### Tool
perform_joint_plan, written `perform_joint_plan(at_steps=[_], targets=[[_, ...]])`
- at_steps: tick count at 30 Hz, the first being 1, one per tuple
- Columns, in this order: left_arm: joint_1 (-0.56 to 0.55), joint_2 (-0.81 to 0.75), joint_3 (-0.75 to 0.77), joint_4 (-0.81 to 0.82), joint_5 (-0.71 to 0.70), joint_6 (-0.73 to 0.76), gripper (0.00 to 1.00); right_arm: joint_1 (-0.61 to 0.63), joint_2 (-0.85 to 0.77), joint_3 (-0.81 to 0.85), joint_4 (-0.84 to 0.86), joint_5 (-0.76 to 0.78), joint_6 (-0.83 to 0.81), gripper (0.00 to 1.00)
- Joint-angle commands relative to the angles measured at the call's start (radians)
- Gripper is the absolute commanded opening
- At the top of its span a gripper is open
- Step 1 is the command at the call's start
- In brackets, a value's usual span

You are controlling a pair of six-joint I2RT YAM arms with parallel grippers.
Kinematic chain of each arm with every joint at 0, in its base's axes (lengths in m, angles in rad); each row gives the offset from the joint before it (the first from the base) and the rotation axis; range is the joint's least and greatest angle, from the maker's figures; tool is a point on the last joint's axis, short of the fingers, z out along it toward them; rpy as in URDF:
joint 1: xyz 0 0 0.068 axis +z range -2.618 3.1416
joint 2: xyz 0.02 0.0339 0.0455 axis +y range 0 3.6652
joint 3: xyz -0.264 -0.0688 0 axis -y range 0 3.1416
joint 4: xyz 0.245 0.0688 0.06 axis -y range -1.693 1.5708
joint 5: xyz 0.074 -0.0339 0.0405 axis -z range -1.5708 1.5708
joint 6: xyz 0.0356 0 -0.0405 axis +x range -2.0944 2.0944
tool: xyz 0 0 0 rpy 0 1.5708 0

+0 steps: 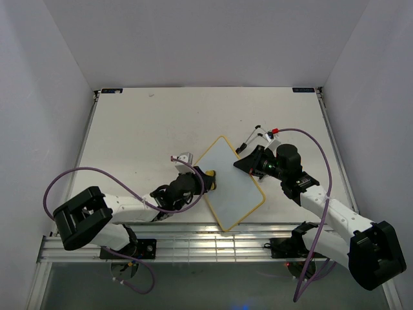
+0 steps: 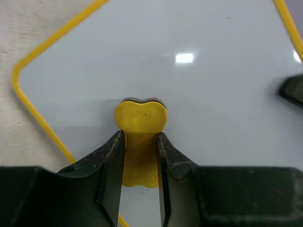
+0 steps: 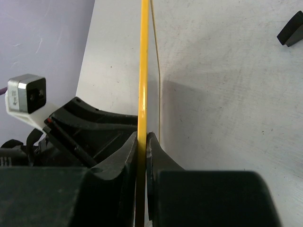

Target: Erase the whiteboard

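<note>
Left wrist view, closest in: left gripper (image 2: 141, 141) jaws pinch a yellow eraser block (image 2: 140, 116) at its waist. The block's lower part shows between the fingers, and its head rests on the whiteboard (image 2: 203, 85). Table (image 1: 148, 129): broad open surface on the far and left sides. The whiteboard sits centre-near, turned diamond-wise, one corner close to the table's front edge by the arm bases. Its face reads white with no writing made out, and its right side is cut off in the left wrist view. Right gripper (image 3: 143, 142) jaws are pressed together on the board's yellow frame (image 3: 143, 71) at its right edge. The frame is seen edge-on there, and that edge is lifted. Left arm (image 3: 90, 125) reaches to the board from the left. Dark shape (image 2: 293, 92) at the board's right margin, cropped, unidentified. Thin pen-like items (image 1: 257, 134) lie near the right gripper on its far side, too small to name. Small black piece (image 3: 291, 29) on the table, partly cropped.
</note>
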Motion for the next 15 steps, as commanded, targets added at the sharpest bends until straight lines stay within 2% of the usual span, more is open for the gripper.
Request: perform_joint_plan(at_steps=[1, 7, 15], targets=[[-0.071, -0.019, 0.040, 0.052, 0.014, 0.002, 0.00, 0.010, -0.024, 0.059, 0.165, -0.074, 0.116, 0.08], [-0.101, 0.001, 0.077, 0.018, 0.027, 0.002, 0.00, 0.010, -0.042, 0.083, 0.160, -0.075, 0.119, 0.08], [0.063, -0.051, -0.012, -0.012, 0.074, -0.020, 0.00, 0.007, -0.085, 0.116, 0.142, -0.078, 0.128, 0.08]])
